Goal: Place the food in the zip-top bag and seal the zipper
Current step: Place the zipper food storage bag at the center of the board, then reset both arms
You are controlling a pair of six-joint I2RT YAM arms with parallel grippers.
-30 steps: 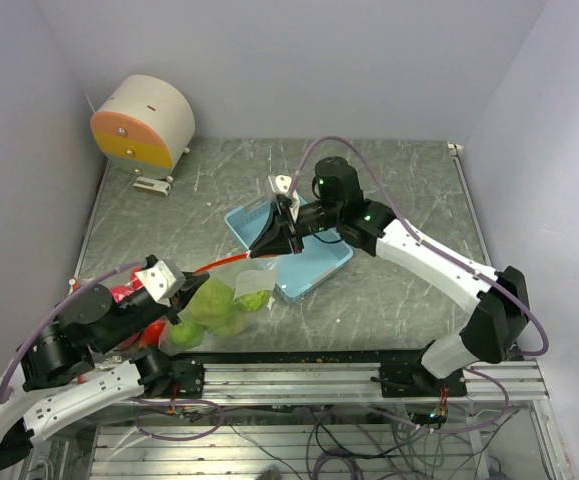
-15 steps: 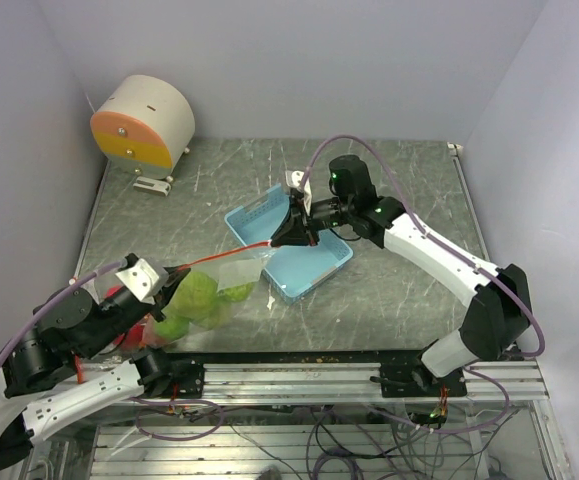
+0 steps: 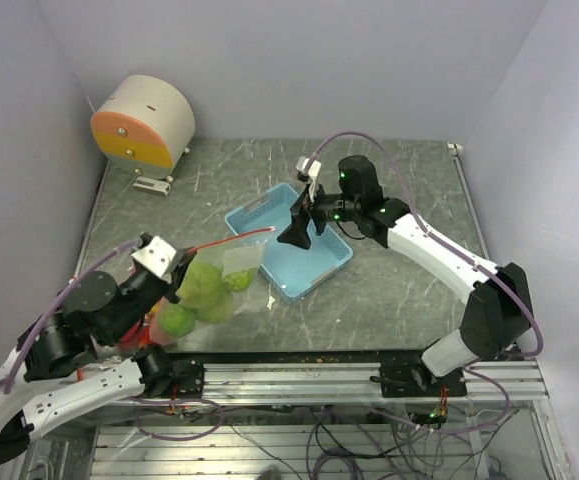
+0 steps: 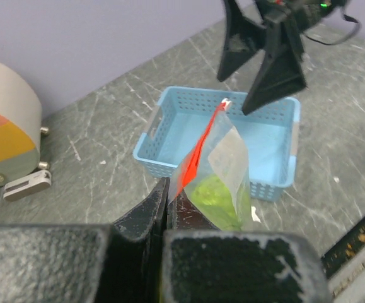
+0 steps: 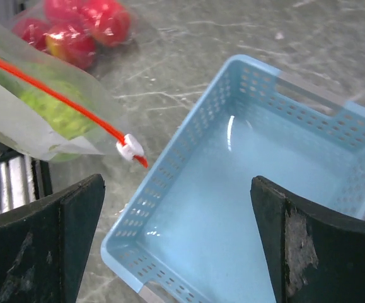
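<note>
The clear zip-top bag (image 3: 231,272) hangs from my left gripper (image 3: 181,282), and green food (image 3: 203,284) shows through it. In the left wrist view that gripper (image 4: 168,187) is shut on the near end of the red zipper (image 4: 201,146). The strip runs away to a white slider (image 5: 130,147). Red food (image 5: 76,30) lies in a separate bag on the table. My right gripper (image 3: 300,226) hovers open over the basket, just beyond the slider and touching nothing. Its wide-spread fingers (image 5: 42,243) frame the basket floor.
A light blue plastic basket (image 3: 324,268) sits mid-table under the right gripper; its perforated wall (image 5: 169,165) is close to the slider. A white drum with an orange and yellow face (image 3: 141,122) stands at the back left. A metal rail (image 3: 309,372) runs along the near edge.
My right gripper has opened, let go of the zipper's slider end and drawn slightly right. My left gripper still pinches the strip, and the bag has shifted with it.
</note>
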